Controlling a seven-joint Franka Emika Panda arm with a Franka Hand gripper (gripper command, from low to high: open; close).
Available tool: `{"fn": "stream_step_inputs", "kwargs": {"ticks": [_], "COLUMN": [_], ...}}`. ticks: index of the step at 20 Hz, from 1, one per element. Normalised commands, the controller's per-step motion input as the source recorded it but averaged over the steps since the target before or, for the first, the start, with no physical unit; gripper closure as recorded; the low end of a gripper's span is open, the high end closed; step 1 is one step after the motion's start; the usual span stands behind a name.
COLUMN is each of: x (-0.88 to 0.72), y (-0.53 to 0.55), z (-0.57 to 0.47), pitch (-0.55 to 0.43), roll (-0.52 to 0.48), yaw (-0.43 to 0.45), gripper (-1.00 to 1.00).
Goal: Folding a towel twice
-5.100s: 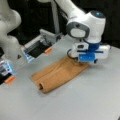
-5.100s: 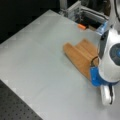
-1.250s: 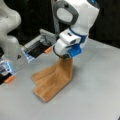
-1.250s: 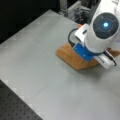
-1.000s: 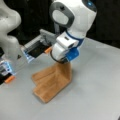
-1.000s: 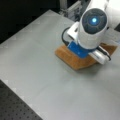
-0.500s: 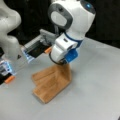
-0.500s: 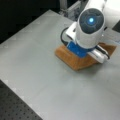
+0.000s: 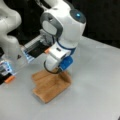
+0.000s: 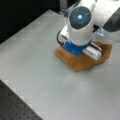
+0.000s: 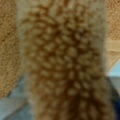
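1. Nearest to me lies the bare grey table (image 9: 100, 100), with nothing on this stretch of it.
2. Further in, the towel (image 9: 51, 86) lies on the table as a doubled-over slab, a stepped layer showing at its left side in a front view; it also shows in a front view (image 10: 80, 62).
3. It looks soft, light and limp, likely to sag and drape; I would judge a corner or edge the place to pinch it.
4. Over its far edge hangs the gripper (image 9: 58, 70), raised clear of the table. The wrist view is filled with terry loops (image 11: 62, 60) right up close, and the cloth is pinched, the jaws nearly shut on it.
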Motion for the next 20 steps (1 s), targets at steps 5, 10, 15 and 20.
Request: {"fn": "stream_step_inputs", "kwargs": {"ticks": [5,10,15,20], "x": [-0.33,-0.29,-0.26,-0.20], "y": [-0.32,-0.14,-0.12,-0.14], "z": [-0.10,-0.16,-0.27,-0.32], "pitch": [-0.323,-0.321,-0.338,-0.330], "roll": [0.281,0.190,0.183,0.230], "yaw": [0.090,0.045,0.037,0.037], "gripper": [1.00,1.00,1.00,1.00]}}
